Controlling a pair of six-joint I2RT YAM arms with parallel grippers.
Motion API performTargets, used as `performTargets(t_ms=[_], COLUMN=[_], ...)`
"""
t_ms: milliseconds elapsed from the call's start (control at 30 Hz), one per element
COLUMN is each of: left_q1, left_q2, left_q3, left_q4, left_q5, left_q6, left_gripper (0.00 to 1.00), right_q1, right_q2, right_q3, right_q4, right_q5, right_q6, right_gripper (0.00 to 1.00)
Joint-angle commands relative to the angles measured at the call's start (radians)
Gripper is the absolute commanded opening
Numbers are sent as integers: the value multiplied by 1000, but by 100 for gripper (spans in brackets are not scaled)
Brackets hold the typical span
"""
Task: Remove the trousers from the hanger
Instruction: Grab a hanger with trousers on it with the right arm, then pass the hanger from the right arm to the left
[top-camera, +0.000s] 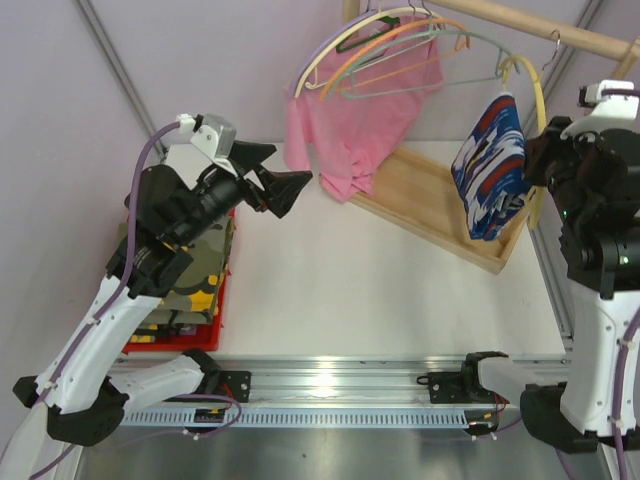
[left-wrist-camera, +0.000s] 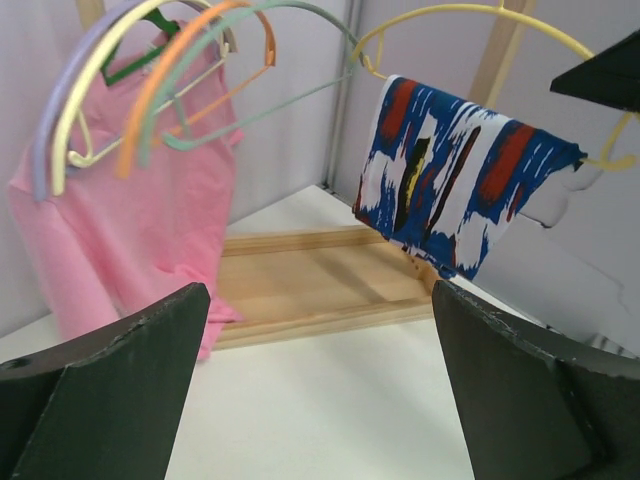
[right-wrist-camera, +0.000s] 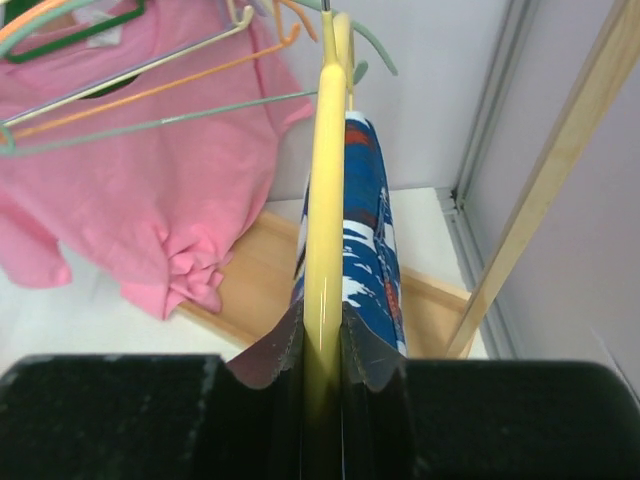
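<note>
Where the right wrist camera looks down its own fingers, the right gripper (right-wrist-camera: 322, 345) is pinched narrow on the curved yellow plastic hanger (right-wrist-camera: 325, 200), rod clamped between both black pads. The hanger's lower end disappears into the jaws.

The blue, white and red printed trousers (top-camera: 490, 165) are draped over that hanger, under the right end of the pale wooden rail (top-camera: 540, 30) and above the right corner of the shallow wooden tray (top-camera: 420, 200).

From the top camera the right fingertips are hidden behind cloth and wrist housing, so the contact reads only from the wrist view.

The left gripper (top-camera: 290, 165) is spread wide with nothing between its fingers, in the air over the white table (top-camera: 380, 290). It is aimed at the rack and well apart from the trousers.

The plain pink T-shirt (top-camera: 340, 130) hangs left of them under a bunch of coloured hangers, hooks cut off at the frame top.

Far left is a red plastic crate (top-camera: 222, 305) holding a folded yellow-olive camouflage pile (top-camera: 200, 272). The left arm covers most of it, so I can't tell the count.
</note>
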Motion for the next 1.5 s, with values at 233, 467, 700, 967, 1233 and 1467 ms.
performTargets(t_ms=[233, 467, 700, 967, 1233, 1467], left_q1=[-89, -112, -141, -198, -242, -364], left_q2=[4, 62, 119, 150, 128, 89], left_q3=[-39, -35, -3, 13, -12, -65], left_q4=[17, 18, 26, 31, 51, 55], left_q5=[9, -23, 3, -26, -17, -174], left_q6=[-73, -76, -99, -105, -133, -197], left_gripper=[99, 100, 99, 99, 100, 99], right_q1=[10, 10, 8, 10, 1, 59], right_q2=[-175, -179, -247, -359, -497, -581], right_q3=[-59, -61, -159, -220, -355, -469], right_q4=[176, 161, 139, 28, 23, 67], right_q5=[35, 11, -202, -329, -518, -620], right_q6=[28, 25, 42, 66, 115, 170], right_gripper=[0, 0, 0, 0, 0, 0])
